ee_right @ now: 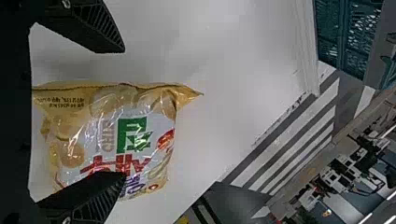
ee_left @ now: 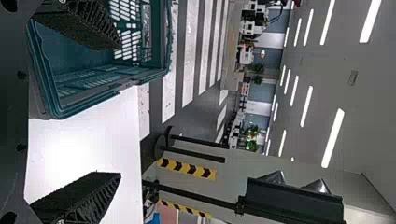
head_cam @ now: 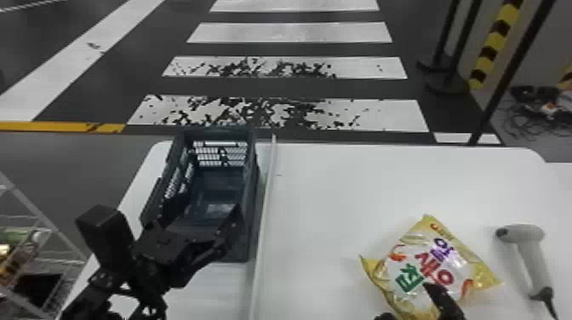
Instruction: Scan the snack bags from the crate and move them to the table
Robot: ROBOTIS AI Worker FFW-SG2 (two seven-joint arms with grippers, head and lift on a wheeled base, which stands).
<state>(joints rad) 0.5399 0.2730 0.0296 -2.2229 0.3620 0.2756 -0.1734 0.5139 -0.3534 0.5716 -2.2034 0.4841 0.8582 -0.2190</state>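
Right gripper point(ee_right: 124, 112) is spread wide and grasps nothing; one snack bag point(head_cam: 419, 255) lies on the table point(head_cam: 340, 183) beneath it. Scanner point(head_cam: 527, 238) rests ungripped to its right. Left gripper point(ee_left: 120, 111), also unclenched and unloaded, is at the near end of the crate point(head_cam: 252, 200). Transfer of this bag is not yet complete; its scan cannot be confirmed. Remaining count: undetermined.

A puffed yellow-and-white snack bag point(head_cam: 419, 259) is laid printed side up on the white table point(head_cam: 332, 191) — between the upright, open-topped crate point(head_cam: 252, 183) and the grey scanner point(head_cam: 526, 251), laid on its side.
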